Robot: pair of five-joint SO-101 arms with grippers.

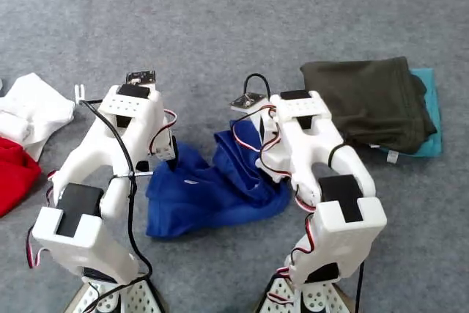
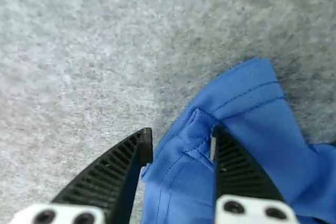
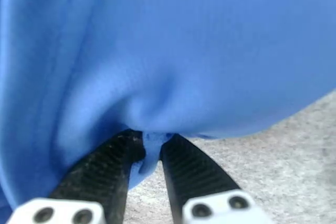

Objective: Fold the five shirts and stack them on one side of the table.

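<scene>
At the left edge of the grey counter (image 1: pixel 220 27) a red shirt (image 1: pixel 11 174) lies crumpled, and a rumpled white shirt (image 1: pixel 33 108) touches it on its far side. The left end effector (image 2: pixel 181 142) has its 2 fingers apart, with a hemmed corner of the blue shirt (image 1: pixel 212 196) between them. The blue shirt lies bunched in the near middle, between the 2 arms. The right end effector (image 3: pixel 152 142) is clamped on a pinch of its cloth. At the right, a folded dark olive shirt (image 1: pixel 366 100) rests on a folded teal shirt (image 1: pixel 431 108).
</scene>
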